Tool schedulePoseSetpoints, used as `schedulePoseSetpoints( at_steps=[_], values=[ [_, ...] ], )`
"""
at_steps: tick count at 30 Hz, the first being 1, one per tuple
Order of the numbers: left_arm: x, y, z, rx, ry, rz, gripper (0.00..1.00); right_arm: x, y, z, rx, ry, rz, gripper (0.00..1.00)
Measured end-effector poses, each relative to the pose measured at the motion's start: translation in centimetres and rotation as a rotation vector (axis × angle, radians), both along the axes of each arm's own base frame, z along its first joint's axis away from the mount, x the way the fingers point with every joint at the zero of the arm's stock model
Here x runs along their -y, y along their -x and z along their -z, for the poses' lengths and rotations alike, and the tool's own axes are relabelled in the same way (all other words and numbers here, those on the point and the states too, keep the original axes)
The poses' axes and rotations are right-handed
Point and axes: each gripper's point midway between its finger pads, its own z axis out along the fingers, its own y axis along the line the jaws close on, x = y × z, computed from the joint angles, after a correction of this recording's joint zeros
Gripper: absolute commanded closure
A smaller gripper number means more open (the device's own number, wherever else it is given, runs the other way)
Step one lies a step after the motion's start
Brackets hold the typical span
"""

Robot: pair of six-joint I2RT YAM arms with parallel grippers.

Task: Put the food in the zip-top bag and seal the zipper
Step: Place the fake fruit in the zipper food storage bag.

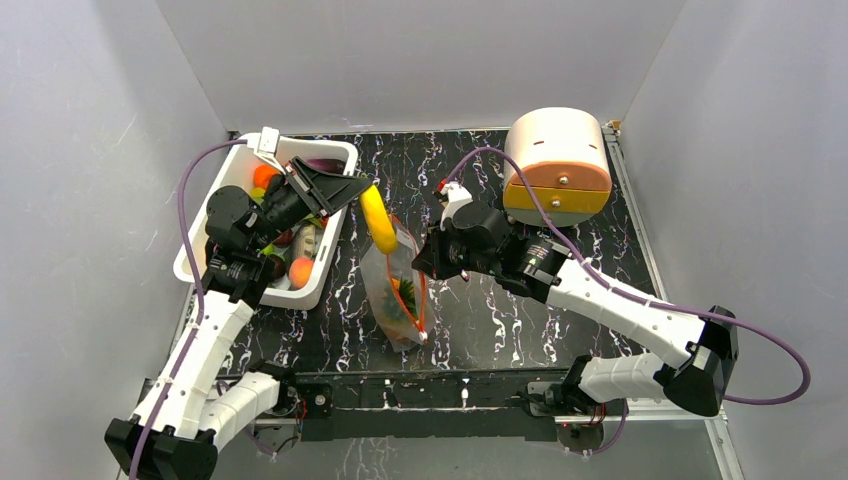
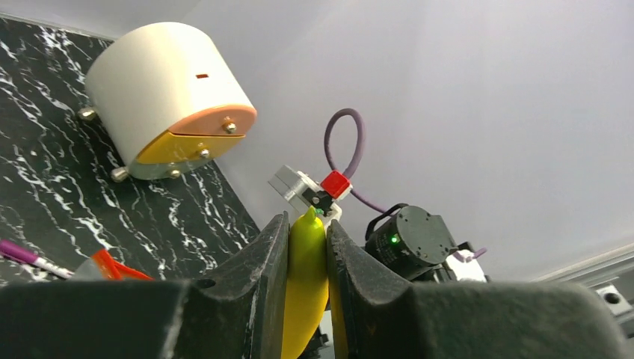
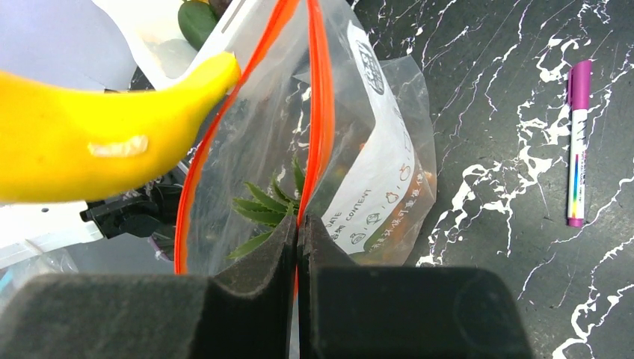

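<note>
While the right gripper (image 3: 297, 233) pinches the zip-top bag (image 3: 377, 149) by its zipper (image 3: 321, 112), the left gripper (image 2: 306, 228) clenches a banana (image 3: 90, 142) pointing lengthwise at the mouth.

In the left wrist view the yellow banana (image 2: 306, 277) is covered on both flanks by the jaws. Its lower end is cut off by the bottom edge, and the purple pen (image 2: 26, 258) is clipped by the left edge. From above, much of the white tub (image 1: 320, 280) and the food (image 1: 301, 271) in it is hidden under the left arm. What lies inside the zip-top bag (image 3: 374, 149) is blurred by the plastic (only green leaves and orange patches can be made out). A stretch of the zipper (image 3: 321, 112) is lost between the right jaws.
</note>
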Motion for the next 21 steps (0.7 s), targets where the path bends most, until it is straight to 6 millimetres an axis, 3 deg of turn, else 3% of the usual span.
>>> schedulePoseSetpoints(
  at_steps=[11,21],
  values=[
    [1.3,0.7,-0.9,-0.025,0.071,0.044,0.92,0.0,-0.1,-0.6,0.012,-0.021,0.010,1.00],
    [1.9,0.8,0.3,-0.025,0.046,0.051,0.91,0.0,-0.1,-1.1,0.017,-0.037,0.013,1.00]
  ],
)
